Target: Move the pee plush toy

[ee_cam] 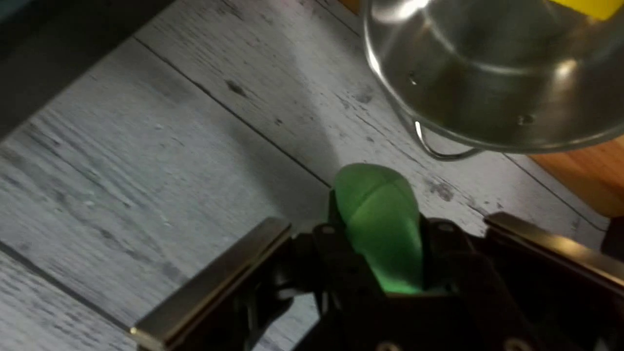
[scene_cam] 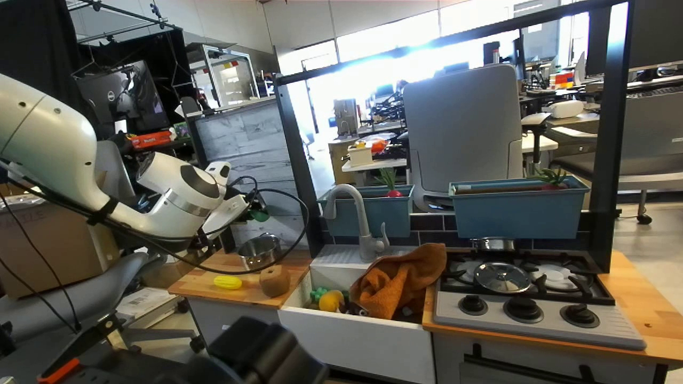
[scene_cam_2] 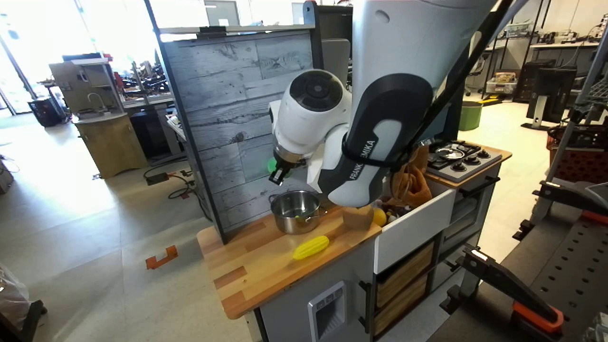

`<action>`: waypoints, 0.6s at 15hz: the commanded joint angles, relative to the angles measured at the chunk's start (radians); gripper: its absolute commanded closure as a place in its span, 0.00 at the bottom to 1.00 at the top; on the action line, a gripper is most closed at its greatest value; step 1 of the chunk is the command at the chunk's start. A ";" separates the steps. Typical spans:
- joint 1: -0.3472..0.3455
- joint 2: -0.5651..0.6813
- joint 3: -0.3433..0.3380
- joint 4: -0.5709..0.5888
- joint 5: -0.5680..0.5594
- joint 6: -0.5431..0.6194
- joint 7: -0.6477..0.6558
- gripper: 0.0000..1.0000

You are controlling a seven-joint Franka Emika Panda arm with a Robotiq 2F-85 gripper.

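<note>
- The gripper (ee_cam: 380, 223) holds the green toy (ee_cam: 379, 202) up in the air near the pot (ee_cam: 492, 87).
- Squeeze softly, move slowly.
- If the pot is next, get above it before letting go.

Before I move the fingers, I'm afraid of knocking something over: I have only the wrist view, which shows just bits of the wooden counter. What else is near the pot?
Observer: In both exterior views, a yellow corn cob and a brown rounded item rest on the wooden counter near the steel pot.
Operator: Thanks. And am I below or above the pot's level?
Observer: Above: in both exterior views the green plush toy is held in the air, higher than the pot.
</note>
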 commanded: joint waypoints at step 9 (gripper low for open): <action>0.079 -0.019 -0.018 -0.272 0.282 -0.017 -0.138 0.94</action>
